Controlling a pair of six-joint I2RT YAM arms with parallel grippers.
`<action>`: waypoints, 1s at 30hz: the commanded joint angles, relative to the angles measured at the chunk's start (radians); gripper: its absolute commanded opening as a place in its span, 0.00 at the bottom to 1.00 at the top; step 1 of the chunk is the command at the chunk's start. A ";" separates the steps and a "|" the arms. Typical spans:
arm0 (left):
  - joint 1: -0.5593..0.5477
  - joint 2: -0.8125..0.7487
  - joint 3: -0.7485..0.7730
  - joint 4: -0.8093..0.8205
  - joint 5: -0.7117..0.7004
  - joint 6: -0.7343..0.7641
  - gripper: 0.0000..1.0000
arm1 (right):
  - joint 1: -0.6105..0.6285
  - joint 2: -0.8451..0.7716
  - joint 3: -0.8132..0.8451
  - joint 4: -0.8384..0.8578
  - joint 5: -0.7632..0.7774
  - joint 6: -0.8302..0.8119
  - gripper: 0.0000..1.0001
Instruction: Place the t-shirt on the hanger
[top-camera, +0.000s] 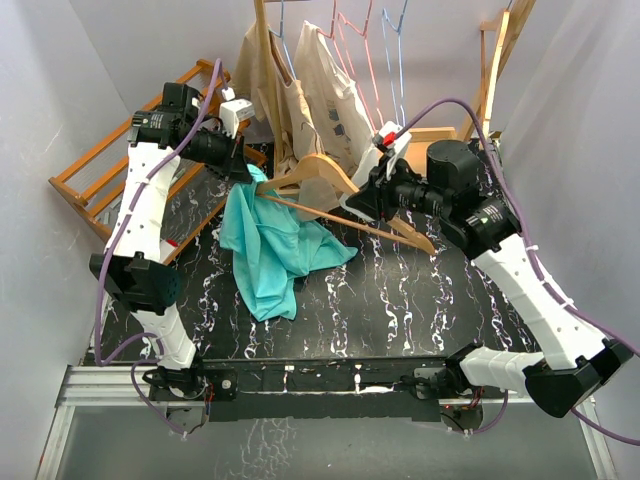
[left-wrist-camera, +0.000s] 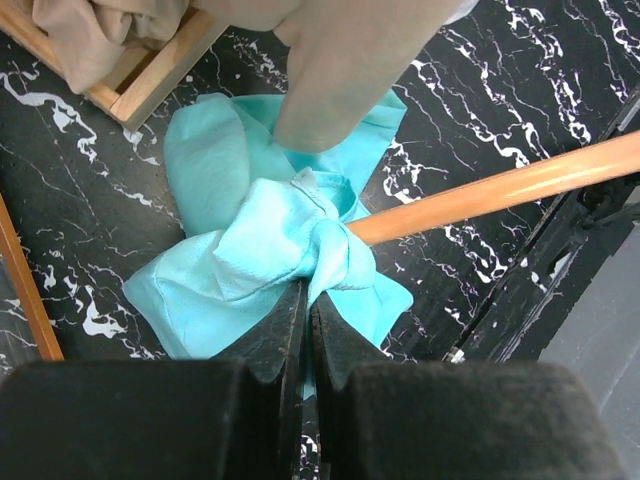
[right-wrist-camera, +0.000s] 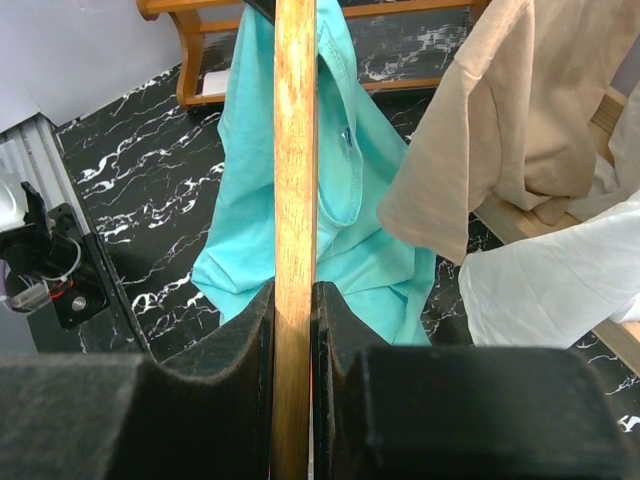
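The teal t-shirt (top-camera: 268, 240) hangs bunched from my left gripper (top-camera: 243, 168), its lower part lying on the black marbled table (top-camera: 400, 300). My left gripper (left-wrist-camera: 308, 300) is shut on a fold of the t-shirt (left-wrist-camera: 260, 240). The wooden hanger (top-camera: 330, 190) is held tilted above the table by my right gripper (top-camera: 358, 203), whose jaws are shut on the hanger's shoulder. One hanger end pokes into the t-shirt by the left gripper, where the bar (left-wrist-camera: 500, 188) meets the cloth. In the right wrist view the t-shirt (right-wrist-camera: 350, 200) hangs behind the hanger.
Beige printed shirts (top-camera: 300, 80) hang at the back on a rail, with pink and blue wire hangers (top-camera: 375, 50) beside them. A wooden rack (top-camera: 110, 170) leans at the left and a wooden frame (top-camera: 495, 60) stands at the back right.
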 joint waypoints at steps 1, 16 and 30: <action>-0.025 -0.041 0.088 -0.064 0.055 -0.003 0.00 | 0.003 -0.021 -0.030 0.143 -0.006 0.004 0.08; -0.105 -0.045 0.142 -0.134 0.014 0.020 0.00 | 0.003 -0.133 -0.171 0.362 -0.040 0.021 0.08; -0.131 -0.087 0.067 -0.072 -0.095 0.068 0.00 | 0.003 -0.202 -0.212 0.344 -0.182 -0.050 0.08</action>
